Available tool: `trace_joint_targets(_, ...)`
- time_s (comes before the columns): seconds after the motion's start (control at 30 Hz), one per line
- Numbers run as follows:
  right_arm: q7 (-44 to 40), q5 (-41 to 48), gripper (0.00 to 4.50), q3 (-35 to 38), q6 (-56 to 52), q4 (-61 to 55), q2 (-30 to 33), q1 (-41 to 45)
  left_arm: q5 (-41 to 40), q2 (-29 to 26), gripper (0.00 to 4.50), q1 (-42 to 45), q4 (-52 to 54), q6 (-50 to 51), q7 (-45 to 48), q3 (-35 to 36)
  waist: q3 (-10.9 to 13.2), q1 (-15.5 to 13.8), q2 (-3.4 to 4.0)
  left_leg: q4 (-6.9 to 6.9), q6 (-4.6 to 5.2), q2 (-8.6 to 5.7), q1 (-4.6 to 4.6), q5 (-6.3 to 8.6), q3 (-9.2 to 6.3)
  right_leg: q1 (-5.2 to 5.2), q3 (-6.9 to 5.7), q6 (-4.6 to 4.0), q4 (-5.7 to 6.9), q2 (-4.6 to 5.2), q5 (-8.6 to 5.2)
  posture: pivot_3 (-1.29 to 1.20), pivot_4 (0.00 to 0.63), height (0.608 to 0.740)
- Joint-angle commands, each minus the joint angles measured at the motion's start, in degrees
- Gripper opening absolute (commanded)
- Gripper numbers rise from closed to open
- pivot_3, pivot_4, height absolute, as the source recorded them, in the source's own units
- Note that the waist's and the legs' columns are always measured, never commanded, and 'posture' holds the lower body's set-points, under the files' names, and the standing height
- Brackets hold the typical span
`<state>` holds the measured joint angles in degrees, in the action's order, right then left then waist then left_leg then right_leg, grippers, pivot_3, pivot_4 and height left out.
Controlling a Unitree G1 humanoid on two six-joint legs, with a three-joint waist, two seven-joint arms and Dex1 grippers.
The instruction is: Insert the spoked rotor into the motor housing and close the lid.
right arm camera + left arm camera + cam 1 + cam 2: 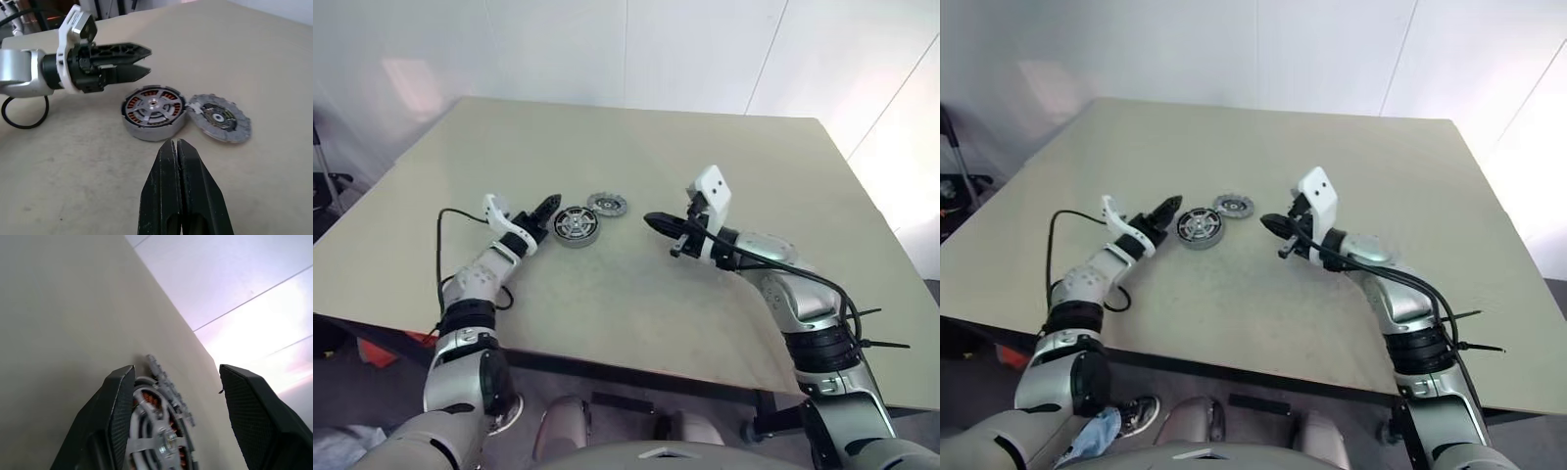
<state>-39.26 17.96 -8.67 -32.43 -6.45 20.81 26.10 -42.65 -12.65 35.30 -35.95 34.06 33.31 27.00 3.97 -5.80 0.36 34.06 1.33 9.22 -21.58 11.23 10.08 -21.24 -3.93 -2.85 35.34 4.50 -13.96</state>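
Lid (219, 119) tilted, one edge propped on motor housing (154, 110), spoked rotor (153, 104) seated within. Looks thin, stiff, slick metal: best pinched across the rim. Left end effector (551, 206) wide just beside motor housing; right end effector (651, 219) closed tight on nothing, near its opposite side.

- Motor housing (156, 431): in the left wrist view its lower part is cut off by the picture's edge, and one side is hidden behind the near finger (115, 421) of the left gripper (545, 209).
- Lid (168, 387): in that same view only a toothed rim shows past the housing; its face is hidden.
- Spoked rotor (152, 106): seated inside the housing; its underside and the housing's centre are covered.
- Right gripper (177, 147): fingers cut off at the base by the right wrist view's edge.
- Table (636, 157): near right corner runs out of the eye views; near edge partly hidden by both arms.
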Motion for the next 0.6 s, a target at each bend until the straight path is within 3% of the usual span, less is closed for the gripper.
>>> trace_joint_targets(0.03, 3.49, -5.34, 0.0, -3.88, 1.67, 6.68, -2.9, 4.13, -0.13, -1.34, 2.9, -1.23, 3.35, 1.31, 1.22, -0.67, 0.0, 0.26, 0.0, 0.0, -0.02, 0.0, 0.0, -0.01, 0.0, 0.0, 0.0, 0.0, 0.01, 0.0, 0.0, 0.0, 0.0, 0.74)
trace_joint_targets(0.6, 3.33, -7.54, 0.0, -3.24, 9.35, 20.18, -11.98, 13.86, 2.82, -1.14, 2.9, -5.4, 6.58, -4.01, -3.13, -0.6, 0.05, 0.4, -0.06, -0.01, -0.06, 0.0, -0.12, -0.03, -0.01, -0.12, 0.0, -0.01, 0.03, -0.01, 0.01, 0.0, 0.0, 0.74)
